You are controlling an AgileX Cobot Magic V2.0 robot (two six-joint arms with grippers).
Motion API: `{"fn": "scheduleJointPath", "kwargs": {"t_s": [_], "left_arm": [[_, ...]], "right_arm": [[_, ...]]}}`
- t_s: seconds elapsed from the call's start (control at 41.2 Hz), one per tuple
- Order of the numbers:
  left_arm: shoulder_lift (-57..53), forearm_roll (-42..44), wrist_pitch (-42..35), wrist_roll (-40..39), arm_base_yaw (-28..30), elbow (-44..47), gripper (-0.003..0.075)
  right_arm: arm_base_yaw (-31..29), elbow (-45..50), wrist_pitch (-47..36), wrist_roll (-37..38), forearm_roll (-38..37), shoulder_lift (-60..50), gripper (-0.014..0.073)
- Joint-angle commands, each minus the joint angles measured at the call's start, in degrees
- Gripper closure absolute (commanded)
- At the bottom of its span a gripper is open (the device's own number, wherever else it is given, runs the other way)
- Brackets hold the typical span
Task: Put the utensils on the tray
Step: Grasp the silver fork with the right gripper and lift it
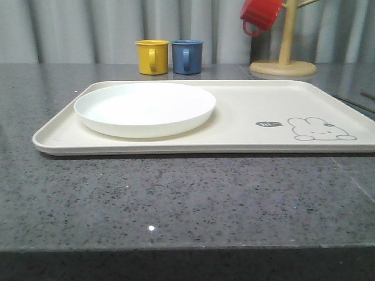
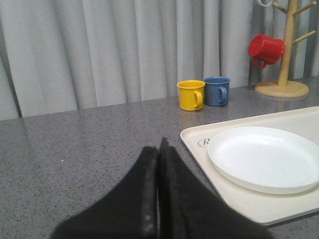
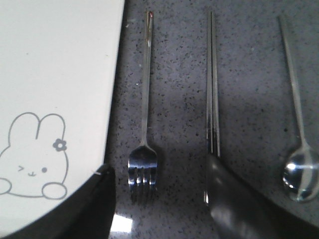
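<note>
White round plate (image 1: 145,108) lies flat, empty. Yellow mug (image 1: 152,57) and blue mug (image 1: 187,56) stand upright, just beside each other, near grey curtain (image 2: 109,50), handles facing front camera. Red mug (image 1: 259,14) hangs tilted on a peg of wooden mug tree (image 1: 283,61), right of the blue mug. Grey speckled countertop (image 1: 187,199) underneath everything.
</note>
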Motion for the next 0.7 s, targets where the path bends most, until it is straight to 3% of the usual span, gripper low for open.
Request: {"fn": "scheduleJointPath", "kwargs": {"t_s": [0.0, 0.679], "left_arm": [[0.7, -0.6, -4.7, -0.7, 0.0, -1.5, 0.0739], [0.7, -0.6, -4.7, -0.7, 0.0, -1.5, 0.0739]], "right_arm": [[0.0, -4.0, -1.9, 0.0, 0.7, 3.4, 0.0165], [0.0, -10.3, -4.9, 0.0, 1.7, 19.0, 0.0183]]}}
